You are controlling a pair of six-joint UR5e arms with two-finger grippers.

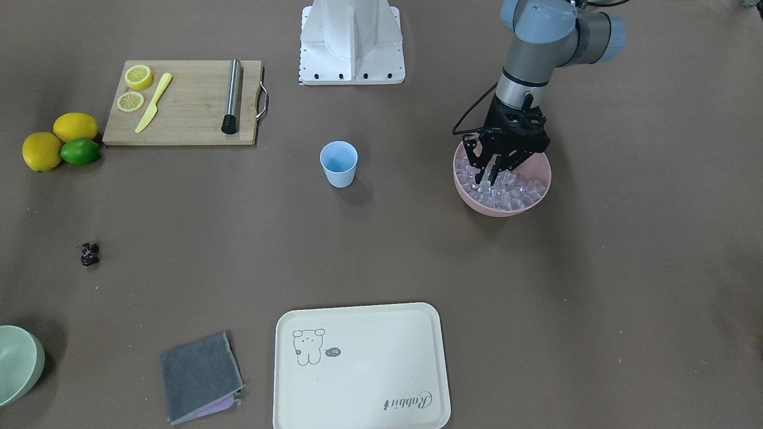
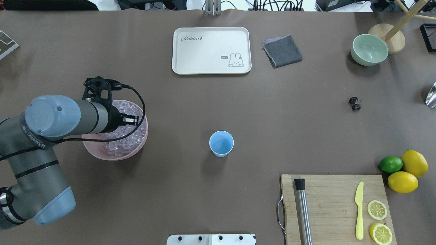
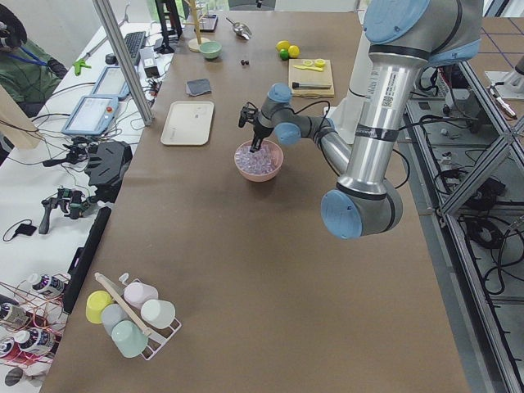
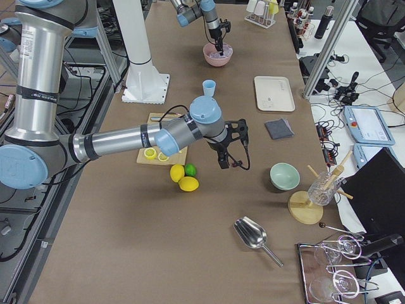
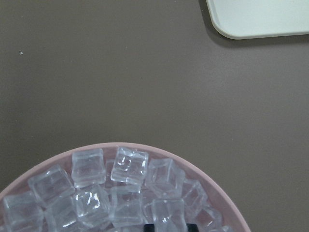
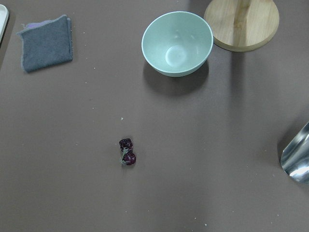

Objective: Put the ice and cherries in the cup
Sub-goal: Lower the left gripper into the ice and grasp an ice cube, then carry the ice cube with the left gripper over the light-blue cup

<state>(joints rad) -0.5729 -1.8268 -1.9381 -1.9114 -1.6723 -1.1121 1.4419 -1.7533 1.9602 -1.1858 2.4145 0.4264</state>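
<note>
The light-blue cup (image 1: 338, 164) stands upright mid-table, and nothing shows inside it. A pink bowl (image 1: 503, 211) to its side holds a heap of clear ice (image 1: 509, 190) cubes. My left gripper (image 1: 490, 177) points down into that bowl, its fingertips close together among the cubes and pinching one. In the left wrist view a cube (image 5: 169, 212) sits right at the dark fingertips. The dark cherries (image 1: 89, 254) lie alone on the table, also seen below the right wrist camera (image 6: 127, 151). My right gripper (image 4: 223, 163) hangs over that area, wide open.
A wooden cutting board (image 1: 185, 104) carries lemon slices, a yellow knife and a metal muddler. Two lemons and a lime (image 1: 79, 151) lie beside it. A cream tray (image 1: 360, 363), grey cloth (image 1: 199, 375), pale green bowl (image 6: 177, 43) and metal scoop (image 6: 297, 157) ring the far side.
</note>
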